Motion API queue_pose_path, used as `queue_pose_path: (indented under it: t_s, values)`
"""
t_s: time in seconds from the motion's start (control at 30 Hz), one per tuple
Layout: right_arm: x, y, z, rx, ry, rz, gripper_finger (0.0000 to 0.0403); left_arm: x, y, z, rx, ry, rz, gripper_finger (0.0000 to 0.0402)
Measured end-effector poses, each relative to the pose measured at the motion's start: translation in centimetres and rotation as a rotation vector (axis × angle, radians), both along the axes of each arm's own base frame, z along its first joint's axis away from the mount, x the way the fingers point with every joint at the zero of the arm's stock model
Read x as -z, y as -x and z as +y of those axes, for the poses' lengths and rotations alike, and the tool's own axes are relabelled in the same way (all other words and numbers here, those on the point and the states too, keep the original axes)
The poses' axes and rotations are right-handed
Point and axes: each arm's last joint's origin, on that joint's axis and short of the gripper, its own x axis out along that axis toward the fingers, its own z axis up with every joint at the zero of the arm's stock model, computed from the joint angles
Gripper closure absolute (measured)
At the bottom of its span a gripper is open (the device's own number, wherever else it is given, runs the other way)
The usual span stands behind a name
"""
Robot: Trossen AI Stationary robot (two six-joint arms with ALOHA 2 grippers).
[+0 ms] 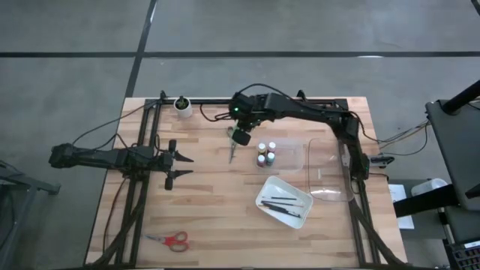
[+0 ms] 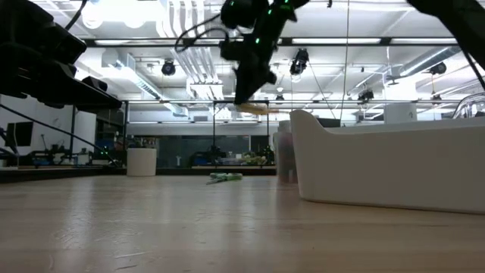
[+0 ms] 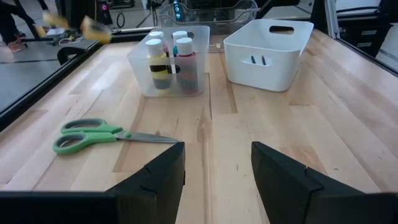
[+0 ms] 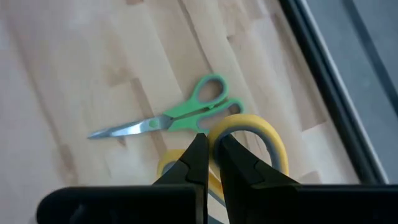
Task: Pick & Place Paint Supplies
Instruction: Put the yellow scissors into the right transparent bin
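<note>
Above green scissors (image 4: 180, 112), right tool (image 4: 211, 149) pinching yellow scissors (image 4: 249, 140); overhead hides this; left tool (image 3: 217, 168) parted, idle

I saw pale, matt wooden planks on the table (image 3: 348, 124), glossy green plastic handles and bare metal blades on the scissors (image 3: 102, 134), and a smooth white plastic bin (image 3: 268, 55).

In the right wrist view the yellow scissors (image 4: 249, 134) run off the bottom edge, blades hidden behind the right gripper (image 4: 211, 158); low view blurs them.
</note>
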Motion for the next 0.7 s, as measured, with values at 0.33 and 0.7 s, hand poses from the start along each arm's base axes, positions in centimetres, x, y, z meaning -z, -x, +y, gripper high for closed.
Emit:
queue_pose_path:
  t_s: [0.33, 0.7]
  values:
    - [-5.3, 4.0, 3.4, -0.173, 0.061, 0.016, 0.0390, 0.0, 0.0, 0.0, 0.000, 0.000, 0.000, 0.0215]
    - [-7.0, 10.6, 8.1, -0.306, 0.044, 0.138, 0.0390, 0.0, 0.0, 0.0, 0.000, 0.000, 0.000, 0.0215]
